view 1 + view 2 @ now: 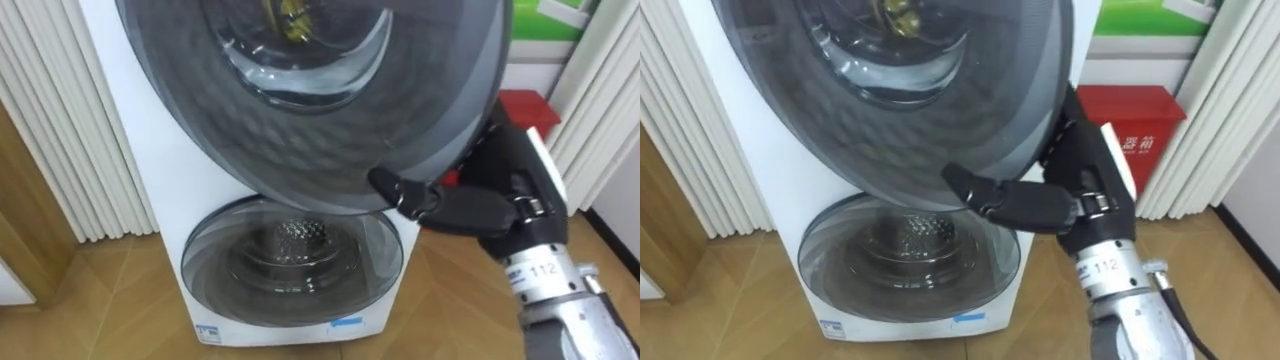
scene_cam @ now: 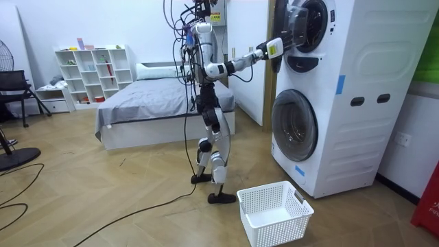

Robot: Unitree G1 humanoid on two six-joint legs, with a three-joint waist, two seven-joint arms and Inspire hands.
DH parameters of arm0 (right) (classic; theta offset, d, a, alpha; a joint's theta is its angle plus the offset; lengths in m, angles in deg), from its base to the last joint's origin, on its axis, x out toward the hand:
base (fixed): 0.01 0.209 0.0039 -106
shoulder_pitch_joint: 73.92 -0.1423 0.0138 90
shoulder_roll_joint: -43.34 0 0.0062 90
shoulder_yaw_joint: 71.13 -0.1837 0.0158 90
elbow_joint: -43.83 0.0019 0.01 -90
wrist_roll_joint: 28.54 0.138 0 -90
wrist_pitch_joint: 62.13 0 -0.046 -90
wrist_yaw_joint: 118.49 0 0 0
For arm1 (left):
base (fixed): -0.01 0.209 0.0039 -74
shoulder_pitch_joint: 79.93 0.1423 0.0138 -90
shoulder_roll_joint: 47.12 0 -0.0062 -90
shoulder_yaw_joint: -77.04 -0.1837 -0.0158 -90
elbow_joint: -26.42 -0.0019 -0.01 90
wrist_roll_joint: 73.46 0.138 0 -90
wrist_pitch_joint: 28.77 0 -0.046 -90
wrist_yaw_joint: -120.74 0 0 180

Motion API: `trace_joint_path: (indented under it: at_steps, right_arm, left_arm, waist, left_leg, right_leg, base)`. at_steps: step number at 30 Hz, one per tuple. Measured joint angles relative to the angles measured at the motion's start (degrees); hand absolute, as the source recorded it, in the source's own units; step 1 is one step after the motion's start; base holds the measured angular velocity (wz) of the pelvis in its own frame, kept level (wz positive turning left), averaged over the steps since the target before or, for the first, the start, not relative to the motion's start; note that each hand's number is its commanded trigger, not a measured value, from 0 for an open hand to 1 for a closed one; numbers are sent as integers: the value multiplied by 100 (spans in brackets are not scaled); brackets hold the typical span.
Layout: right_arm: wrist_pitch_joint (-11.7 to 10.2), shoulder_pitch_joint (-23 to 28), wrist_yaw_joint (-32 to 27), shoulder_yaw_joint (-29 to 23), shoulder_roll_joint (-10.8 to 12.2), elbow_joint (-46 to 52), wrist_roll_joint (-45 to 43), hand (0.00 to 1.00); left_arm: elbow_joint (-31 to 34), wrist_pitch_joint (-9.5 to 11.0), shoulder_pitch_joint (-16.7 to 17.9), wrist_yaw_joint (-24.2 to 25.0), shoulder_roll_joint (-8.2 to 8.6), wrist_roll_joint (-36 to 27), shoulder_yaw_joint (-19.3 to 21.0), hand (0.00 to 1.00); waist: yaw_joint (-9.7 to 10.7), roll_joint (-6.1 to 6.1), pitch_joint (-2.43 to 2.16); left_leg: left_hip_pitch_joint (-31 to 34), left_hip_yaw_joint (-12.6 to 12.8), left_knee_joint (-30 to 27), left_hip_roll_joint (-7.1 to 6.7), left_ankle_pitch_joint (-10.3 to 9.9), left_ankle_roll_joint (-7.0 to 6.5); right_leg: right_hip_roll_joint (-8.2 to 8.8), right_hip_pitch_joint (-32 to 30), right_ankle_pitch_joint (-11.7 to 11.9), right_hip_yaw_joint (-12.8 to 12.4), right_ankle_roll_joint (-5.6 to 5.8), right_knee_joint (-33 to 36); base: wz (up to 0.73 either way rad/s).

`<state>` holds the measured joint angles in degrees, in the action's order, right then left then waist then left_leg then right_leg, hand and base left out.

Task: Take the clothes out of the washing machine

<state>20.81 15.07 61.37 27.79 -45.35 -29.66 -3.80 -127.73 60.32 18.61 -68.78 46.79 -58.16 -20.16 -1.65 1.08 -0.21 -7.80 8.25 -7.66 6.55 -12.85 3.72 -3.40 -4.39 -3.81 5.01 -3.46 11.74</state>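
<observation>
The rim of the upper door [image 1: 890,130] is pinched by the right hand [image 1: 1070,200], thumb in front and fingers behind, evidently so that it can be swung open, while the clothes [image 1: 895,12], glimpsed as a yellowish scrap through the glass, are judged to lie inside.

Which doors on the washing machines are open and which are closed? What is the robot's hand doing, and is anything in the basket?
Upper door: partly open, angled out toward the robot.
Lower door: shut.
Right hand: at the upper door's edge.
Basket: upright on the floor, empty.
</observation>
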Motion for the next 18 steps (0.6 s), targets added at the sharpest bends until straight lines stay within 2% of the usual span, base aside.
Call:
trace_joint_path:
  at_steps: [8,13,18]
  right_arm:
    - [97,-22,466,180,52,278,50,0]
    - [237,-53,1010,500,-61,672,88,0]
    - [397,-68,1033,495,-102,721,93,0]
  left_arm:
    - [-15,5,-2,10,8,-3,2,0]
    - [-41,9,-3,179,5,-5,6,0]
    - [-33,129,-24,181,-39,-3,19,0]
  waist:
    - [-41,8,-8]
    - [-12,35,-19]
    - [-61,161,-13]
  left_leg:
    - [9,78,9,15,-2,4]
    - [6,106,-24,35,-1,7]
    - [15,110,-16,55,10,28]
  right_leg:
    - [-37,-59,33,-62,-13,-1]
    - [-44,-71,46,-45,-35,-2]
    - [-64,-74,40,-45,-38,-14]
  base:
    - [-6]
    - [-5]
    - [-3]
